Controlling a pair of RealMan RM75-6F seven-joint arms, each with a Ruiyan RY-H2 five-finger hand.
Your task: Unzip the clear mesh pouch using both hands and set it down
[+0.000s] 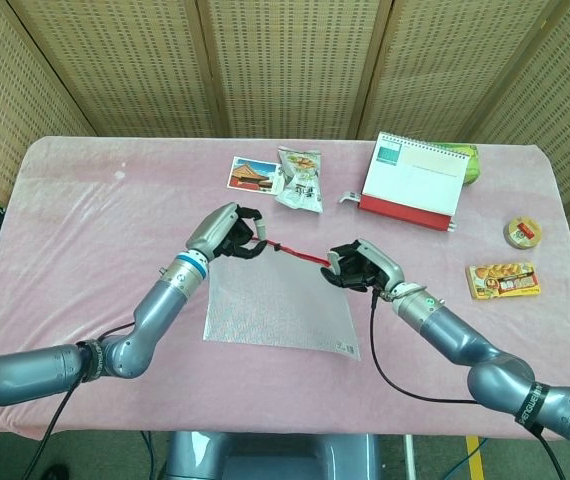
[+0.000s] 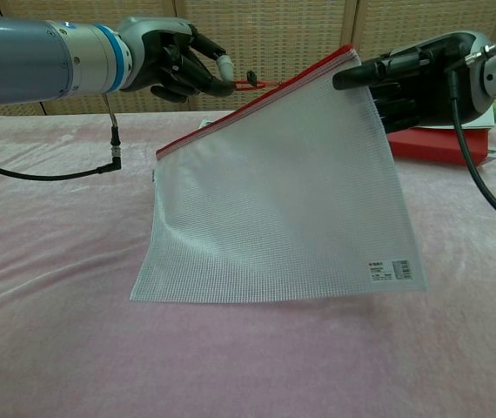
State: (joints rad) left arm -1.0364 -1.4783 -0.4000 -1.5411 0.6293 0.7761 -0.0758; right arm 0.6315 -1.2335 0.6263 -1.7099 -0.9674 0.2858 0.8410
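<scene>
Left hand [image 2: 174, 65]: fingers curled, pinching the red zip pull [image 2: 250, 83], apparently drawing it away from the other hand to run the slider along the red zip [image 1: 295, 253].

Pouch [image 2: 283, 200]: clear mesh, hangs between the two hands with the zip edge raised and taut, so the slider can travel. Lower edge hangs just above the pink surface [image 1: 95, 210]. How far the zip is open is hard to tell.

Right hand [image 2: 418, 78]: fingers closed on the pouch's top corner, serving as anchor against the pull.

Calendar [image 1: 413, 182]: stands near the far edge, well apart.
</scene>
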